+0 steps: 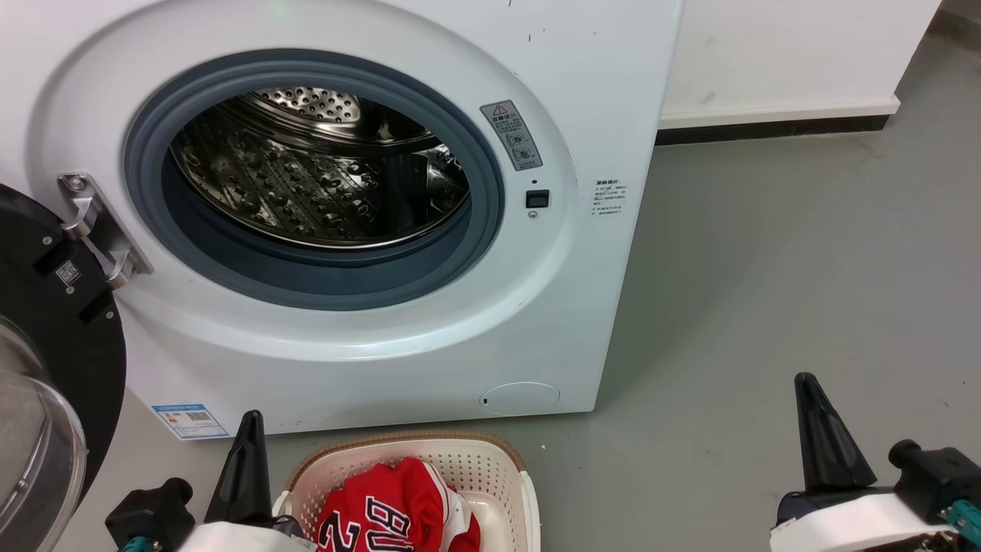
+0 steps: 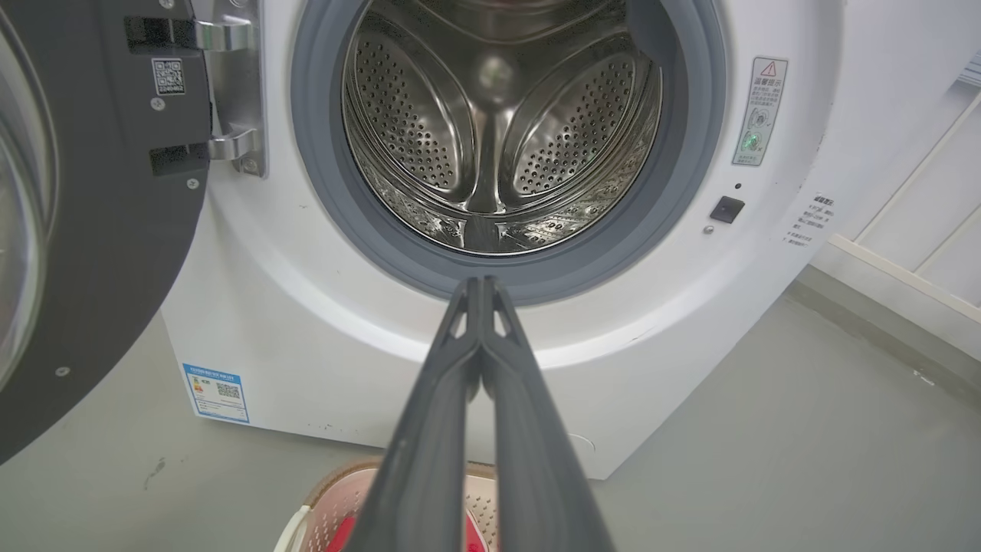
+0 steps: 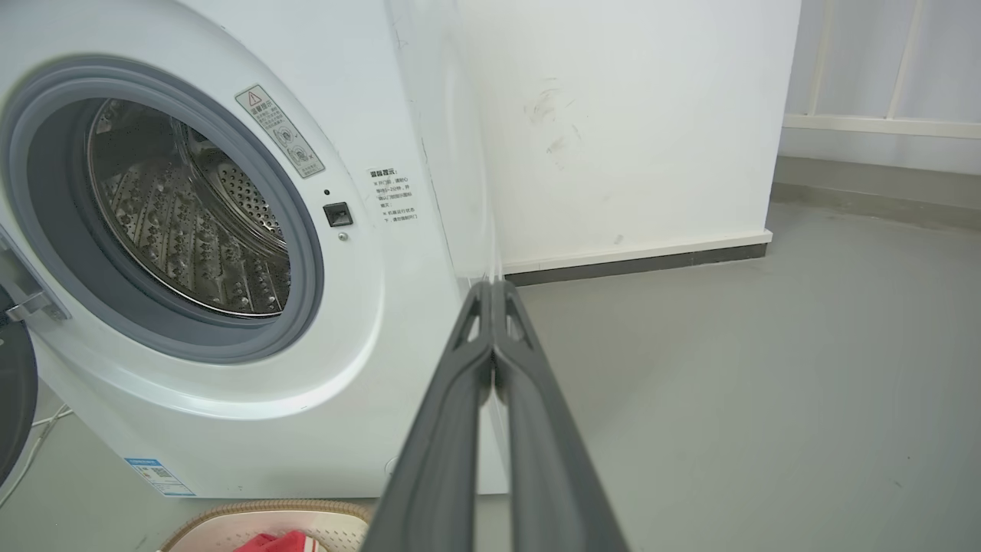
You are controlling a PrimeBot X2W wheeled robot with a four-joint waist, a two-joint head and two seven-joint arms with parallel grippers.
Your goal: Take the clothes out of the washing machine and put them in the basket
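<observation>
The white washing machine (image 1: 582, 77) stands with its black-rimmed glass door (image 1: 46, 368) swung open to the left. Its steel drum (image 1: 306, 176) shows bare metal, also in the left wrist view (image 2: 490, 130) and the right wrist view (image 3: 184, 222). The clothes (image 1: 391, 510), red with black-and-white lettering, lie in the cream basket (image 1: 490, 468) on the floor in front of the machine. My left gripper (image 1: 247, 429) is shut, just left of the basket, fingertips together (image 2: 481, 285). My right gripper (image 1: 808, 391) is shut and holds nothing, over bare floor far to the right (image 3: 490, 288).
Grey floor (image 1: 766, 268) stretches to the right of the machine. A white wall with a dark baseboard (image 1: 774, 126) runs behind. The open door takes up the space at the left. A white railing (image 3: 881, 123) stands at the far right in the right wrist view.
</observation>
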